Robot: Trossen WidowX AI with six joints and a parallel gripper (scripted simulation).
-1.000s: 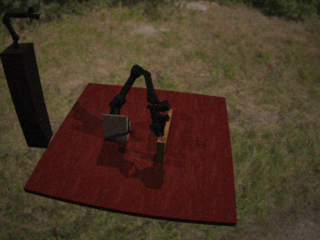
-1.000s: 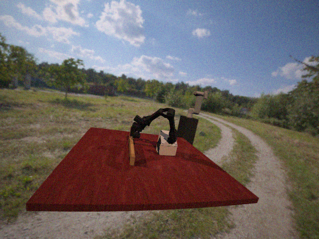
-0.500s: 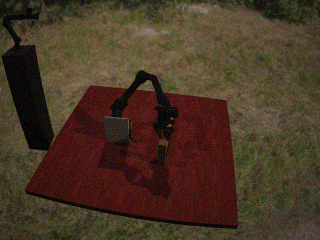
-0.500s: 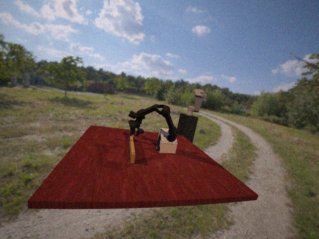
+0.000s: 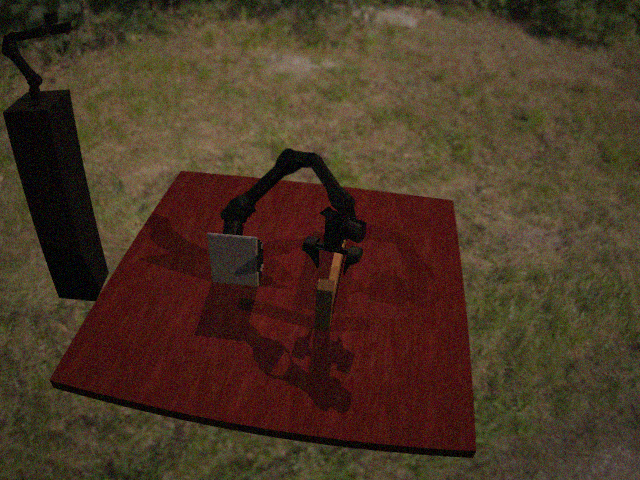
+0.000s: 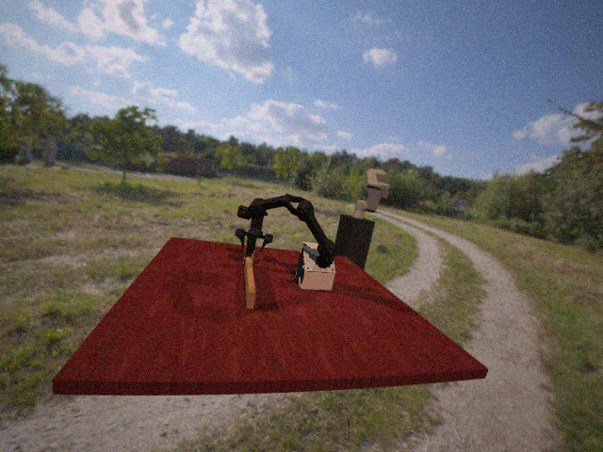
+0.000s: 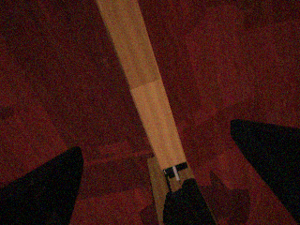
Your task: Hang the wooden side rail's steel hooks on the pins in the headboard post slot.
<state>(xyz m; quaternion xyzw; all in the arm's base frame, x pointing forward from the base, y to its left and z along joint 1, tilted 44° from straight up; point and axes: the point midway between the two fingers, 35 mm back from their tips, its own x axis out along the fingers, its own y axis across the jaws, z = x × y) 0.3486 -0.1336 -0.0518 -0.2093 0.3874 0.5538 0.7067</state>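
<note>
Wooden rail (image 5: 336, 263) (image 6: 250, 282) (image 7: 145, 84) beneath open tool (image 5: 331, 267) (image 6: 252, 251) (image 7: 157, 140)

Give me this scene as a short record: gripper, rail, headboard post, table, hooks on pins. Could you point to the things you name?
gripper: open, nothing between its fingers, above the rail; (image 5: 332, 258) (image 6: 253, 245) (image 7: 157, 136)
wooden side rail: long and narrow, one end meeting the post; (image 5: 334, 268) (image 6: 250, 282) (image 7: 145, 89)
headboard post: upright, partly hidden by the rail in the exterior view; (image 5: 324, 307)
table: dark red; (image 5: 403, 361) (image 6: 292, 345) (image 7: 234, 56)
hooks on pins: cannot tell; a small bright metal piece shows at the rail's end in the wrist view
</note>
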